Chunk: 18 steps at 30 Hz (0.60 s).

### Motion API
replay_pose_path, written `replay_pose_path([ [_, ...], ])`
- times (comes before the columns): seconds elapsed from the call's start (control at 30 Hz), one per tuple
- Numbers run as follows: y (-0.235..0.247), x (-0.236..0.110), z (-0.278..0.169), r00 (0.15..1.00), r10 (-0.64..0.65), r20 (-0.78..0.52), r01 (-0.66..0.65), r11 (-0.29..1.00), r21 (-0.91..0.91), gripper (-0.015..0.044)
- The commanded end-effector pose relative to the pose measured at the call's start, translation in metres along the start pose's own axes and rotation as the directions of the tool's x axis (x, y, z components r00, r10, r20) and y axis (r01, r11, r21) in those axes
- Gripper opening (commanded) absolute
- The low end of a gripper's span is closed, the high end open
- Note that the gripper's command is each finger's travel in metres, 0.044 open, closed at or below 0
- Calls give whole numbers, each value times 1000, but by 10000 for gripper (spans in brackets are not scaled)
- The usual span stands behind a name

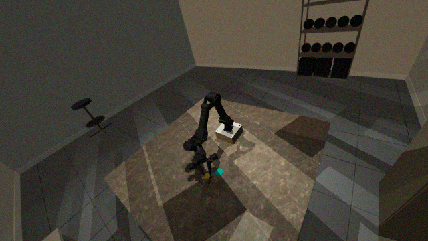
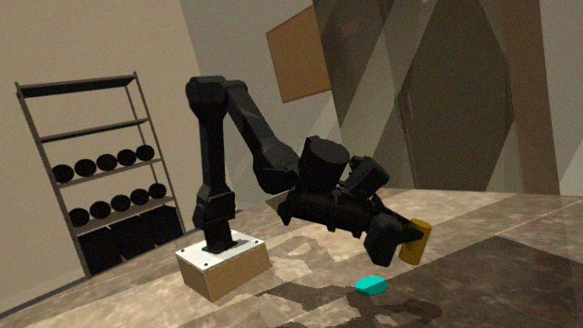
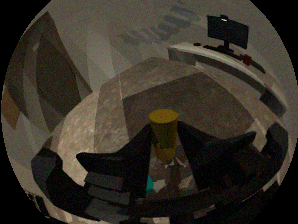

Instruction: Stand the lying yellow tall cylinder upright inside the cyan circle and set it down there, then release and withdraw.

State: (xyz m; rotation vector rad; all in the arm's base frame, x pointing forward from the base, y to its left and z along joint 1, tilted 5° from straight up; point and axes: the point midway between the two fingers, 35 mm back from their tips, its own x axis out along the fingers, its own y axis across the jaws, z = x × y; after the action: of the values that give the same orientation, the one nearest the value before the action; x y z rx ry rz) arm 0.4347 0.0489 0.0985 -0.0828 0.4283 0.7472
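The gripper [image 2: 406,237] clamps the yellow cylinder [image 2: 415,241] near upright in the air, just beyond the cyan circle [image 2: 371,285], a pose that suits lowering it onto its end once centred. Below lies a mottled brown surface [image 2: 478,282] crossed by shadows; a rack [image 2: 28,107] of dark balls stands against the beige wall.

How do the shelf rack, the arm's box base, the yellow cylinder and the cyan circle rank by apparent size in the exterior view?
1. Shelf rack
2. Box base
3. Yellow cylinder, held in the pincer
4. Cyan circle, similar width but flat; the last two are close.
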Motion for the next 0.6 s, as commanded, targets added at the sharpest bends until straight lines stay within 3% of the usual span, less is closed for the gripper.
replay_pose_path([
  [0.0,1,-3,0,1000,10,28,-10,1000,2,105],
  [0.57,3,-12,0,993,37,112,-36,999,-9,105],
])
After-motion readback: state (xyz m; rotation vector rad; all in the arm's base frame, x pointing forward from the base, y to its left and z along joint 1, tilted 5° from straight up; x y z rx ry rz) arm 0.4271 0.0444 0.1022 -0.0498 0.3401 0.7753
